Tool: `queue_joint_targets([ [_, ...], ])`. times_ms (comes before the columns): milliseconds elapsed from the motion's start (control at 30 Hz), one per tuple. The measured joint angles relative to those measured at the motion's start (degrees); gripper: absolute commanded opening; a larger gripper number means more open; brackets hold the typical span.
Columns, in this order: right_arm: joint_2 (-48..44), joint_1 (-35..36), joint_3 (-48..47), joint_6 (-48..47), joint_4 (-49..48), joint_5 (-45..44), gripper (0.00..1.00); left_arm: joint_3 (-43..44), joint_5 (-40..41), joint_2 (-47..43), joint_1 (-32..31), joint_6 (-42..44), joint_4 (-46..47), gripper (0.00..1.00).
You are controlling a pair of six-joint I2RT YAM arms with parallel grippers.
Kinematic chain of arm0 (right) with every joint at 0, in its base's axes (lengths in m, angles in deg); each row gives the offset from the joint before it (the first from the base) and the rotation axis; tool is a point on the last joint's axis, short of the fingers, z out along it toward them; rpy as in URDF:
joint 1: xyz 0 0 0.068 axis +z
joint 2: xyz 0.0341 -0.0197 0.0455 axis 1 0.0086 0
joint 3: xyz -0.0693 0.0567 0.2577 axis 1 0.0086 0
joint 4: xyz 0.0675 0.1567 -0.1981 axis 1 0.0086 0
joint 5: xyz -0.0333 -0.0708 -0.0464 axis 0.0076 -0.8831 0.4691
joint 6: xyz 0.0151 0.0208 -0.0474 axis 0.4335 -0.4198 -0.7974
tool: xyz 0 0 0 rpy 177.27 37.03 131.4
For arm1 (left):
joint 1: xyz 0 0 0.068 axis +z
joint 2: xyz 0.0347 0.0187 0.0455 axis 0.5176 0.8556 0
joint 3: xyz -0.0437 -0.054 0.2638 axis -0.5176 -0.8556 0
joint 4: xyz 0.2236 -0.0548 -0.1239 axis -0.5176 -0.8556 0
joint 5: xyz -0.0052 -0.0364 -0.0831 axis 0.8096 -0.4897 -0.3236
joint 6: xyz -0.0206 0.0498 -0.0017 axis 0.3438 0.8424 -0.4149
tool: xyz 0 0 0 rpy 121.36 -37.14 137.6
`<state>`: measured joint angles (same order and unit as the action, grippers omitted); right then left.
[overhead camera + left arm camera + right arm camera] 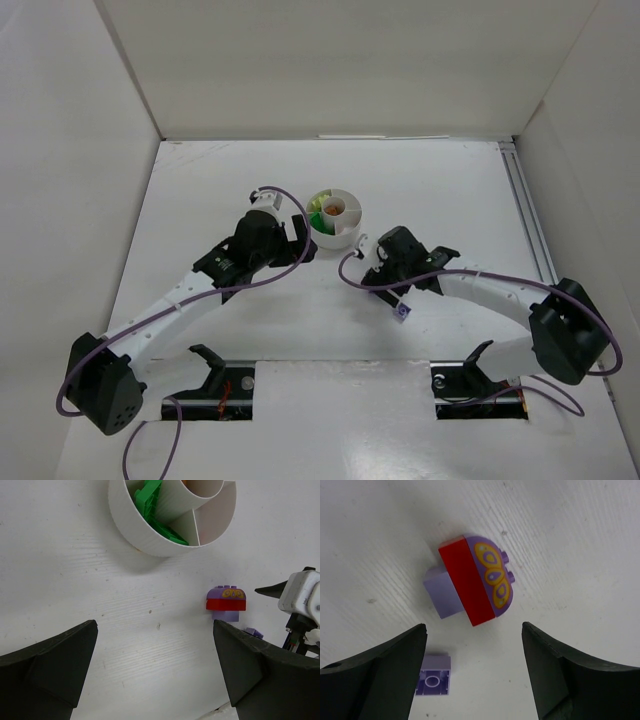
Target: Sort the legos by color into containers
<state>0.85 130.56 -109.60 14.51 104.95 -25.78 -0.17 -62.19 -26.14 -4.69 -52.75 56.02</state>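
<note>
My right gripper [474,630] hangs open over the red-and-purple brick stack [470,585] near the dish [150,535]; light, hard, slick plastic, I'd pinch its flat sides

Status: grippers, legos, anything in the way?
Left gripper open, empty. Right gripper open, facing purple-red stack. Small purple brick loose beside it. Green bricks in dish. Nothing between right gripper and stack.
</note>
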Motion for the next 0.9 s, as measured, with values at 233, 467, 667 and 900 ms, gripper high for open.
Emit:
queue_joint_targets([
  [233, 0.8, -0.2, 0.0, 5.4, 5.2, -7.8, 0.82, 0.0, 0.0, 0.0, 0.0, 0.2, 0.0, 1.0],
  [467, 3.1, -0.2, -0.2, 4.1, 1.5, -7.0, 0.82, 0.1, 0.3, 0.0, 0.0, 0.3, 0.0, 1.0],
  [667, 4.3, -0.1, -0.2, 1.5, -3.4, -5.6, 0.82, 0.1, 0.4, 0.0, 0.0, 0.5, 0.0, 1.0],
  [900, 7.7, -0.1, -0.2, -0.3, -7.5, -3.2, 0.73, 0.1, 0.4, 0.0, 0.0, 0.5, -0.1, 1.0],
])
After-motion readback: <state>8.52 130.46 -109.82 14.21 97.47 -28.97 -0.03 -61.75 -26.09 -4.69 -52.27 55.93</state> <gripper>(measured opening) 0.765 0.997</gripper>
